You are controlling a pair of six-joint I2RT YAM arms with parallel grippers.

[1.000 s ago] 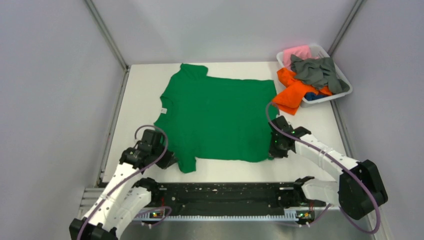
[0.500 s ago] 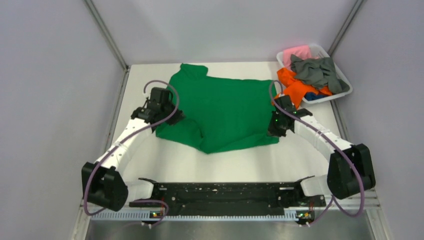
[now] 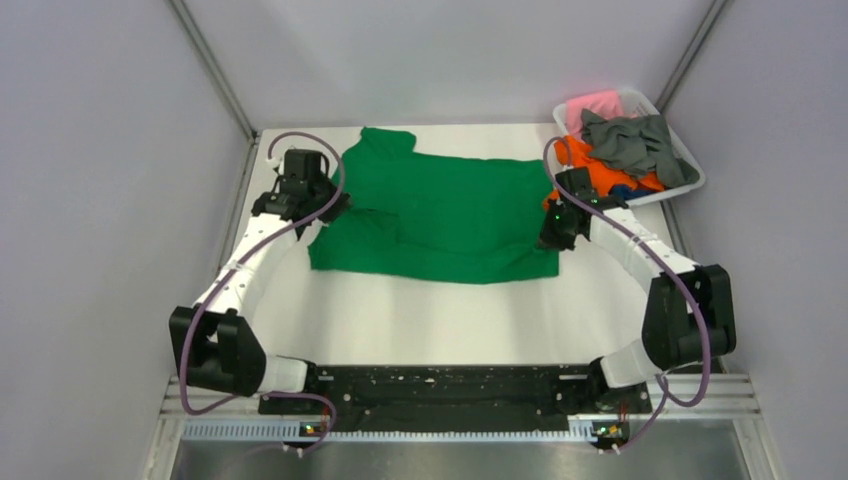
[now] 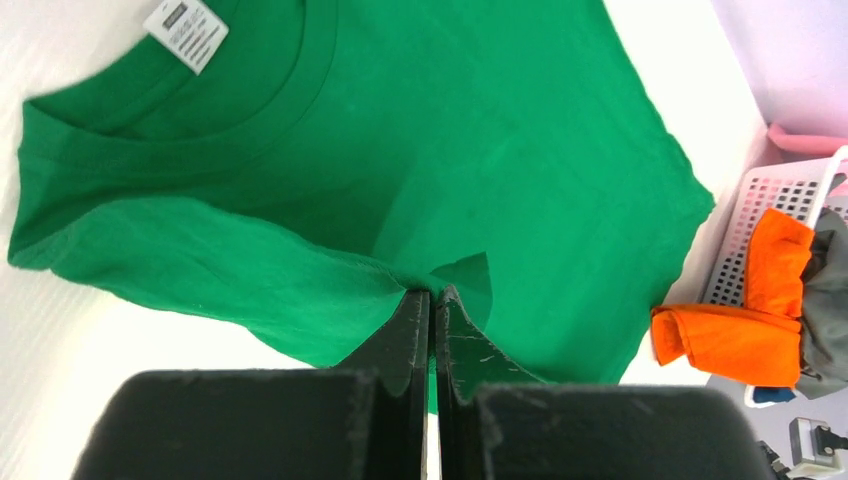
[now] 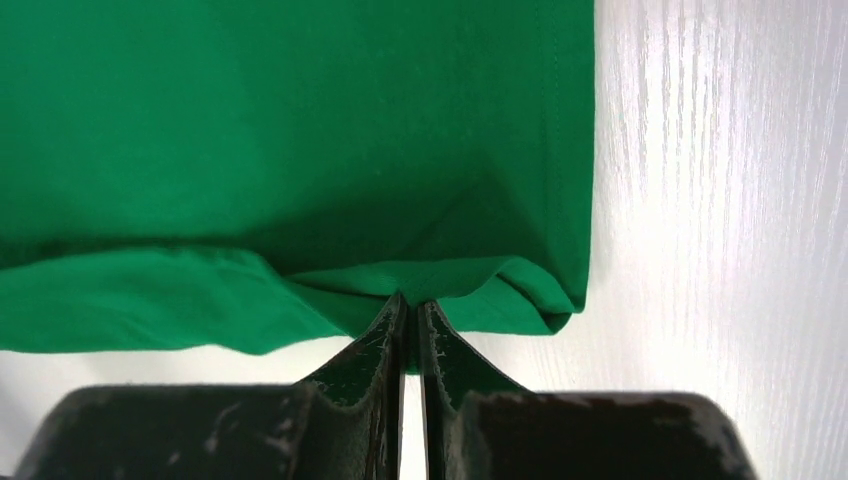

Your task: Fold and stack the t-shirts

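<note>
The white table (image 3: 420, 320) carries a green t-shirt (image 3: 450, 215), lying partly folded across the centre of the frame, and a white basket (image 3: 645, 97) at its upper-right corner.

Plain grey walls (image 3: 90, 150) box in a white table (image 3: 450, 320). Metal posts (image 3: 212, 72) run up both back corners, lighting's soft and even.

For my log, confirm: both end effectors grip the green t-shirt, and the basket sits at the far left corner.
No: the basket sits at the far right corner, as the top view shows. Left end effector and right end effector do grip the green t-shirt.
</note>
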